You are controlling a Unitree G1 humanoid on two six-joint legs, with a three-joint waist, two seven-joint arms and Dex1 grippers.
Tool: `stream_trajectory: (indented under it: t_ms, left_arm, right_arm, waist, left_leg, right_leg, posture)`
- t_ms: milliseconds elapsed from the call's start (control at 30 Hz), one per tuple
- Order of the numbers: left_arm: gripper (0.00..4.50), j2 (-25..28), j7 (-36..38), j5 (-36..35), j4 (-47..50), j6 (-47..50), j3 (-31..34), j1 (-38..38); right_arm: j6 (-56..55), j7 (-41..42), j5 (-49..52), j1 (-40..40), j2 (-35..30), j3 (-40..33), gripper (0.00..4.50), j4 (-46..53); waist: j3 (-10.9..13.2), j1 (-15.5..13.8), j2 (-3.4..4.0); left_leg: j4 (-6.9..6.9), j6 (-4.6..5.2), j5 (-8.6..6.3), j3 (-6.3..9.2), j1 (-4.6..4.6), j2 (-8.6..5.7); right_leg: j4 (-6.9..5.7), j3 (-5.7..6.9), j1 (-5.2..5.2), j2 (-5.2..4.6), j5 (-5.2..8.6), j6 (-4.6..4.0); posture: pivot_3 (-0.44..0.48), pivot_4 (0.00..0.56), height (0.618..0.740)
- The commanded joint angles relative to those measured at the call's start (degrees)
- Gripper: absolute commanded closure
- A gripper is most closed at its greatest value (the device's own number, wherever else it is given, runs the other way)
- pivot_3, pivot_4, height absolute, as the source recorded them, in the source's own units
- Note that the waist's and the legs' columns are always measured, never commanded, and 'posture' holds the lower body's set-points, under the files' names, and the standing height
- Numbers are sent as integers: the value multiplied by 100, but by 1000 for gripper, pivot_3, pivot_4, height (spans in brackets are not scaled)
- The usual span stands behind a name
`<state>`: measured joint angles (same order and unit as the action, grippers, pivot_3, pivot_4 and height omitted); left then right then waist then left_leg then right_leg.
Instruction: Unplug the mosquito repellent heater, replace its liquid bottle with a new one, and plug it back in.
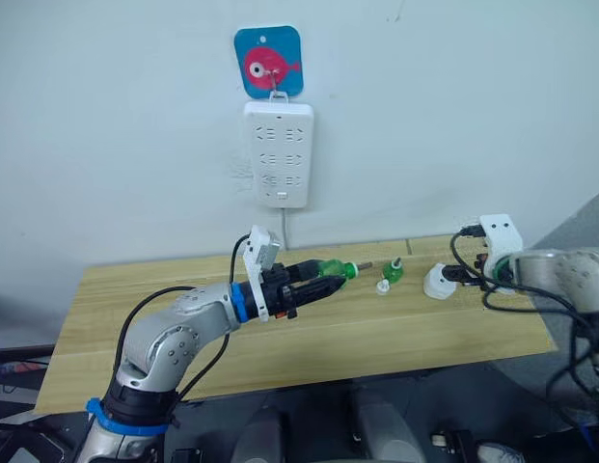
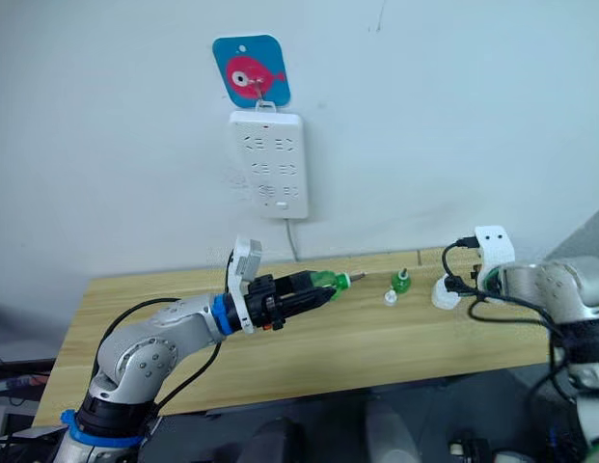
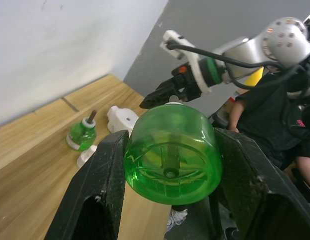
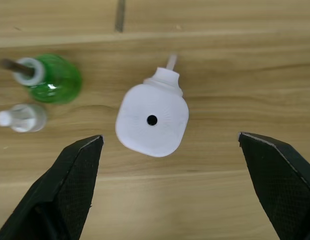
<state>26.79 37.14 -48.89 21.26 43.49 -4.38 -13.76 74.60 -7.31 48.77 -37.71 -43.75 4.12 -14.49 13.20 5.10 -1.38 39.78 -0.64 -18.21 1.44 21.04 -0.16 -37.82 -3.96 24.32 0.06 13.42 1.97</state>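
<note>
A green bottle [image 3: 170,152] is clamped between the left gripper [image 1: 313,283] fingers. The right gripper [image 4: 169,190], fingers apart, is held over the heater [image 4: 152,121] on the table [image 1: 376,333]; a second bottle [image 4: 50,78] and, apparently, its cap [image 4: 21,118] are alongside.

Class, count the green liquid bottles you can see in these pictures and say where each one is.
2. One green bottle is clamped in the left end effector above the table; the other bottle stands on the table, near the white heater.
</note>
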Motion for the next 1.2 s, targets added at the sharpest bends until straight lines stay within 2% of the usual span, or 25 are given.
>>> stream_trajectory:
  t_ms: [33,167,300,700,833,900,1100,1133,1200]
  left_arm:
    - [2170,3,106,69,284,-147,74,75]
    - [2170,-32,71,102,370,-161,99,179]
    - [2170,-47,42,107,418,-168,145,263]
    - [2170,-62,107,224,357,-294,105,315]
    - [2170,-84,145,260,324,-319,85,310]
    - [2170,-98,165,283,309,-327,80,307]
    - [2170,-127,265,388,193,-420,29,278]
    - [2170,-135,279,404,174,-430,25,271]
    - [2170,-133,341,426,120,-442,49,229]
  right_arm:
    - [-68,132,-742,-491,321,-61,0,-828]
    - [-266,359,-1408,-850,635,-128,0,-1521]
    - [-407,622,-1870,-1022,836,-206,0,-2021]
    - [-353,1043,-2659,-1144,1230,-631,0,-2455]
    - [-246,1140,-2805,-1080,1297,-729,803,-2346]
    - [-183,1172,-2865,-1050,1321,-780,1517,-2283]
    - [234,1218,-2882,-858,1322,-1088,1559,-1681]
    - [334,1253,-2858,-816,1295,-1161,1559,-1466]
    - [732,1544,-2588,-610,1058,-1331,1559,-401]
  waist:
    - [51,-6,5]
    - [81,-15,10]
    - [82,-35,10]
    - [83,-34,12]
    - [83,-33,12]
    - [83,-34,12]
    - [83,-32,13]
    - [83,-32,13]
    - [83,-34,17]
  left_leg:
    - [0,0,0,0,3,0]
    - [0,5,-4,10,23,0]
    - [11,5,-3,14,97,-6]
    - [8,8,-5,16,97,-15]
    - [7,7,-5,17,98,-15]
    - [7,8,-5,18,98,-15]
    - [7,7,-5,18,98,-15]
    - [7,7,-5,20,98,-15]
    - [7,7,-5,19,100,-15]
  right_leg:
    - [-1,1,3,-1,0,0]
    - [-5,12,18,-21,-2,3]
    - [-19,17,96,-39,-18,20]
    - [-16,24,94,-54,-18,21]
    - [-15,25,95,-54,-18,21]
    - [-15,25,95,-54,-18,21]
    - [-15,26,95,-54,-18,21]
    - [-15,27,95,-54,-18,21]
    - [-14,26,96,-54,-18,21]
  posture:
    - [-129,271,730]
    - [-105,276,730]
    - [-86,278,730]
    - [-80,269,730]
    - [-80,269,730]
    - [-80,269,730]
    - [-97,251,730]
    - [-98,247,730]
    - [-105,236,730]
